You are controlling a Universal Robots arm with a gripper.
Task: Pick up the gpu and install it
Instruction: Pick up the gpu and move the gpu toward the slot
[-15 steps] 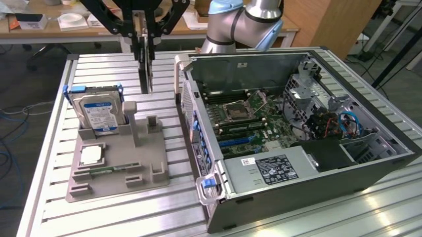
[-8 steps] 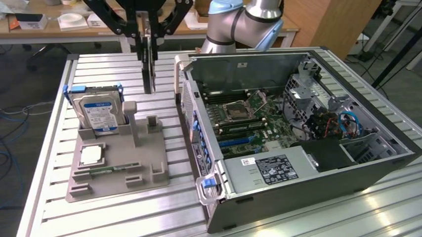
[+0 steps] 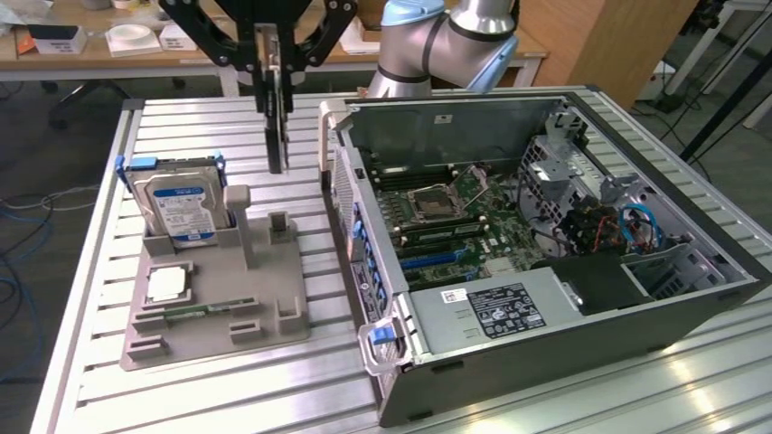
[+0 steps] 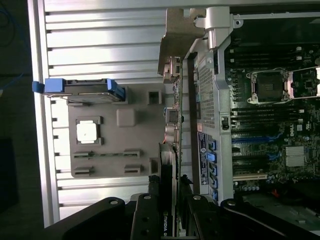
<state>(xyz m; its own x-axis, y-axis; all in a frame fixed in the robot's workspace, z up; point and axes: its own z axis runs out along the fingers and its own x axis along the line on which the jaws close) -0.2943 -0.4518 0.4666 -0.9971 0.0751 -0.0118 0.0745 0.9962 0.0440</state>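
At the exterior view's left, a blue-labelled hard drive (image 3: 179,206) stood upright in the gray tray (image 3: 271,307) on the slatted table (image 3: 181,398). Just right of it, the gripper (image 3: 277,72) pinched the gpu (image 3: 277,136) by its upper end, with the card hanging on edge over the strip of table between tray and case. Open computer case (image 3: 675,307) lay at the exterior view's right, motherboard exposed.

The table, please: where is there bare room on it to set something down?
The table is bare along the near edge, in front of the grey tray, and behind the hard drive. The lane between tray and computer case is narrow, with the gpu hanging over its far end.
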